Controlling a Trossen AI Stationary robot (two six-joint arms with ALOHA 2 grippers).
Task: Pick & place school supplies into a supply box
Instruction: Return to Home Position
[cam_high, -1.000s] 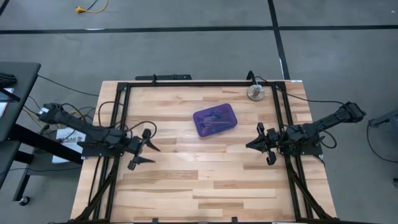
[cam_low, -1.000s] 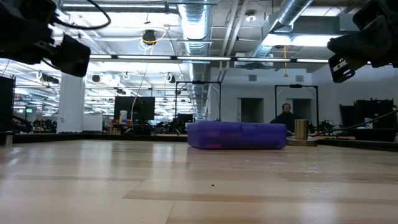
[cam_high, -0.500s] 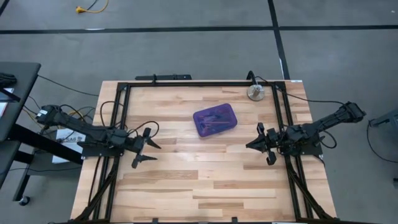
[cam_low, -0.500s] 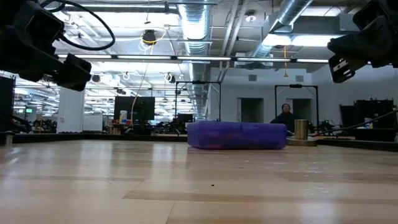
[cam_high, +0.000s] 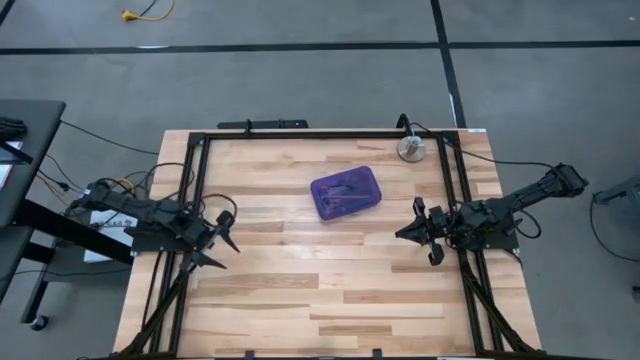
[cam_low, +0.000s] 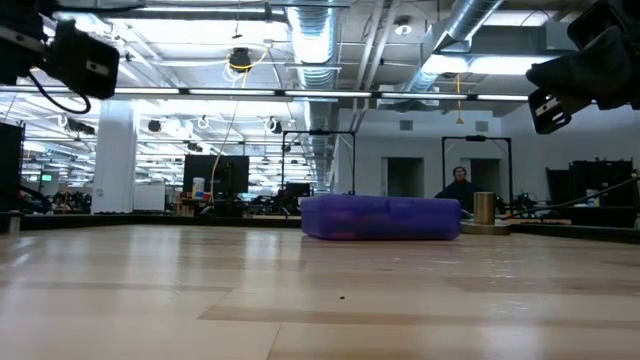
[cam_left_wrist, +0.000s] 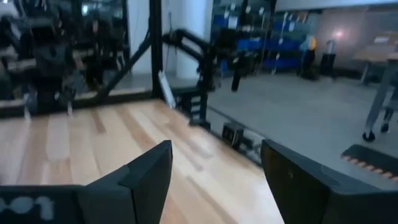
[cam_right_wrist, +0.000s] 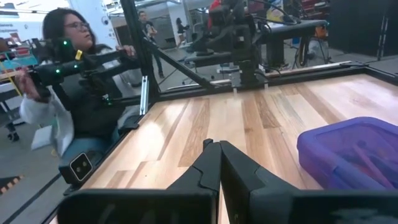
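Observation:
The supply box (cam_high: 346, 194), translucent purple with its lid down, lies flat on the wooden table a little right of the middle; it also shows in the low view (cam_low: 380, 217) and the right wrist view (cam_right_wrist: 354, 152). Dark, slim school supplies (cam_high: 343, 190) show dimly through the lid. My left gripper (cam_high: 225, 247) hovers open near the table's left edge, well away from the box, with nothing between its fingers (cam_left_wrist: 149, 177). My right gripper (cam_high: 398, 235) hovers shut to the right of the box, pointing toward the table's left edge (cam_right_wrist: 214, 146).
A round silver disc (cam_high: 411, 149) sits at the far right corner, behind the box. A black frame (cam_high: 300, 134) runs along the table's edges. In the right wrist view a person (cam_right_wrist: 68, 81) sits beyond the table's left edge. Bare wood lies near the front edge.
My left gripper has drawn back toward the table's left edge, away from the supply box, and has swung a little toward the near edge. It has stayed open. The box has not moved.

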